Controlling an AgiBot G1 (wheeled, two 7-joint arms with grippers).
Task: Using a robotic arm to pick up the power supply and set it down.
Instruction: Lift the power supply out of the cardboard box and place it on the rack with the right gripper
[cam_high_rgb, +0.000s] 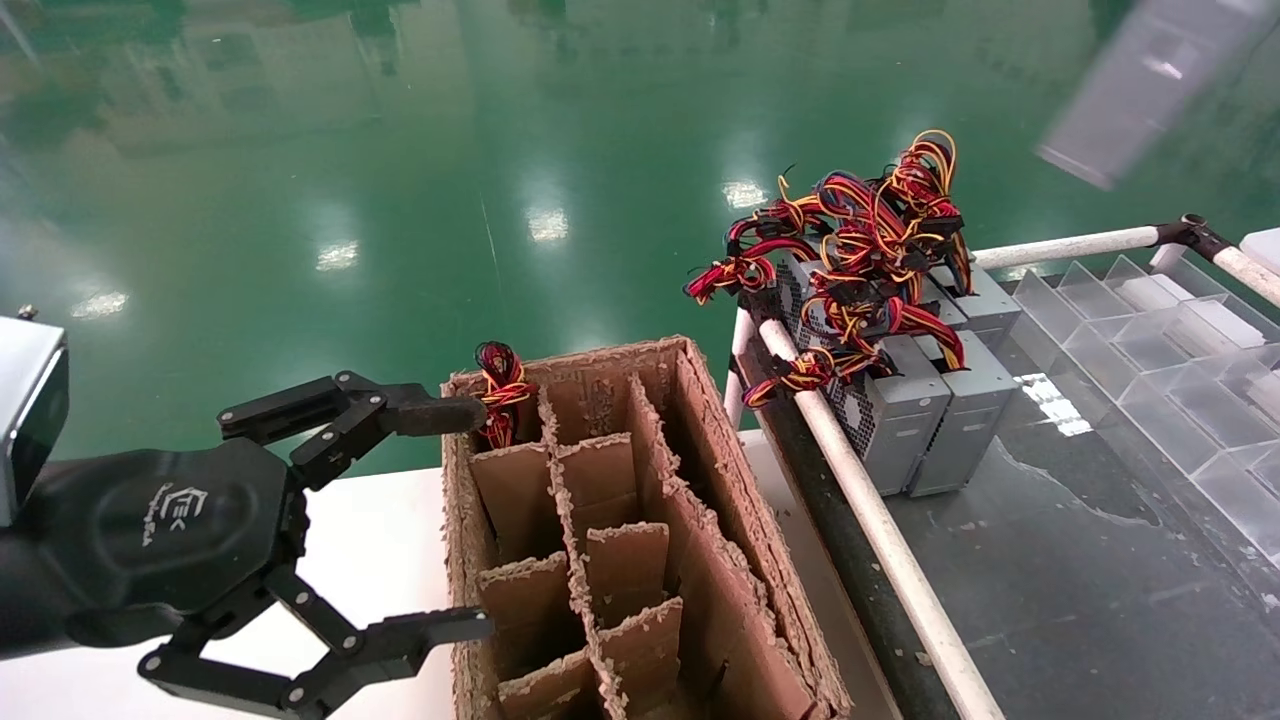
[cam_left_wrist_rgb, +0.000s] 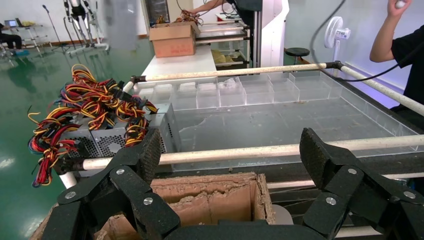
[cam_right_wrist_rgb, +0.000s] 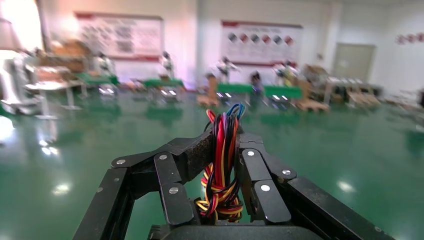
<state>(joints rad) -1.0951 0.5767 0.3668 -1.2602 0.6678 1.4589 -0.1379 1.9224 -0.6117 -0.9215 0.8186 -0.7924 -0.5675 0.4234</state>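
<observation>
My right gripper (cam_right_wrist_rgb: 225, 145) is shut on a power supply's bunch of red, yellow, black and blue wires (cam_right_wrist_rgb: 221, 170), held in the air over the green floor. A blurred grey box (cam_high_rgb: 1140, 90) hangs at the head view's top right; it looks like that power supply's body. Several more grey power supplies (cam_high_rgb: 925, 405) with tangled wires (cam_high_rgb: 860, 250) stand on the dark table's far left corner. My left gripper (cam_high_rgb: 472, 517) is open and holds nothing, its fingers (cam_left_wrist_rgb: 145, 152) beside the brown cardboard box (cam_high_rgb: 715, 470).
The cardboard box has dividers, and one wire bundle (cam_high_rgb: 503, 392) sticks out of its far left cell. A white pipe rail (cam_high_rgb: 880, 520) edges the dark table. Clear plastic bins (cam_high_rgb: 1180, 370) line its right side. A person (cam_left_wrist_rgb: 402, 45) stands beyond the table.
</observation>
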